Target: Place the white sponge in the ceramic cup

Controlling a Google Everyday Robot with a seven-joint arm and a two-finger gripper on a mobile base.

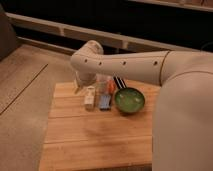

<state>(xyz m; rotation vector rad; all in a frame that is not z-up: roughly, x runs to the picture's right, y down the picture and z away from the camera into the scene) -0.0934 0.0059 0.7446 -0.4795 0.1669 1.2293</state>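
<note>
- Sponge (104,102) lay flat on table (90,145), betw. cream block (89,97) and green bowl (130,100); not yet grasped.
- Cup (102,82) stood just behind sponge, under arm.
- Gripper (78,88) hung near block, by table's far edge; aperture could not be made out.
- Step (judged): approach. Next: cross over block to sponge, descend, grasp.

So the big white arm (130,64) reaches in from the right across the far side of the wooden table (95,137). The gripper (79,86) hangs by the far left corner. The blue sponge (104,102) lies flat between a cream block (89,96) and the green bowl (130,100). The ceramic cup (102,82) sits just behind it, partly under the arm.
</note>
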